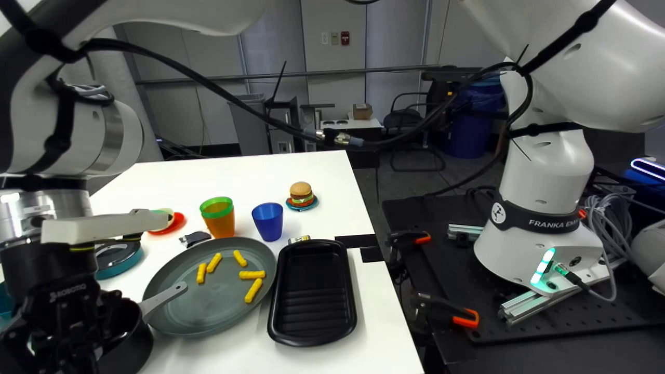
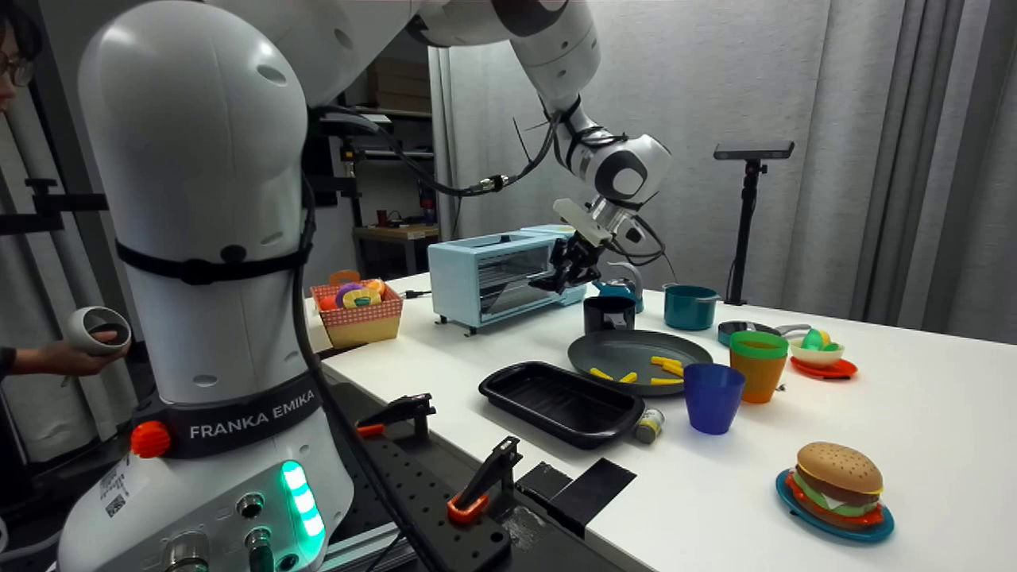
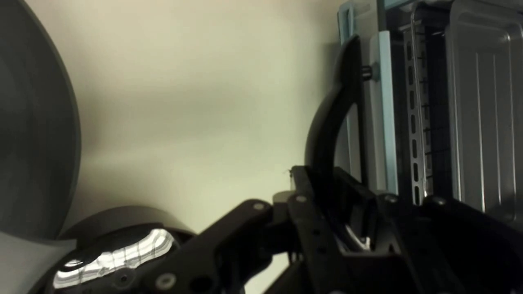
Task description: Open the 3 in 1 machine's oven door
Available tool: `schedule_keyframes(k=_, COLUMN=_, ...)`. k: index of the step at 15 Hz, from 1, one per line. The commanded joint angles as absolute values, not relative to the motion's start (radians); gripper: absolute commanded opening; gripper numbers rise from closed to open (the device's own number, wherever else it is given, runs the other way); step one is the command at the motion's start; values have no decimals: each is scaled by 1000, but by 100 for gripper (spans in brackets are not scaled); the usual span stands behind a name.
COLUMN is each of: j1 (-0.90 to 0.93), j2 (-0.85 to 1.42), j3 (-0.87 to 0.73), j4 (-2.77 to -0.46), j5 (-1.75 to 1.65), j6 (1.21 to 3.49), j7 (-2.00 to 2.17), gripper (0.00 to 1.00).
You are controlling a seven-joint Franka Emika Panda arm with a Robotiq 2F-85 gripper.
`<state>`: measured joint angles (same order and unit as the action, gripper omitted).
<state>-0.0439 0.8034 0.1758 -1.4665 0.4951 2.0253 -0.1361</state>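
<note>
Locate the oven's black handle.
In the wrist view, right of centre, the black handle lies left of the oven's blue edge, the tool straddling the handle's lower part.

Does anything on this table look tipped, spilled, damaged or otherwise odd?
The small yellowish cylindrical container lies on its side between the black ribbed tray and the translucent blue cup, which stands upright; it looks tipped over. Yellow sticks lie scattered on the round grey plate, perhaps as staged. No spill or damage shows.
</note>
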Motion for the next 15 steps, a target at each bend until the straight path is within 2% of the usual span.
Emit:
schedule_keyframes(k=1, j1=-85, j2=826, j3=198, j4=-1448, j5=546, j6=2016, j7=-157, gripper=5)
schedule_keyframes(k=15, j1=-132, j2=885, j3=193, j4=-1452, j5=628, j6=2019, j7=-200, gripper=5)
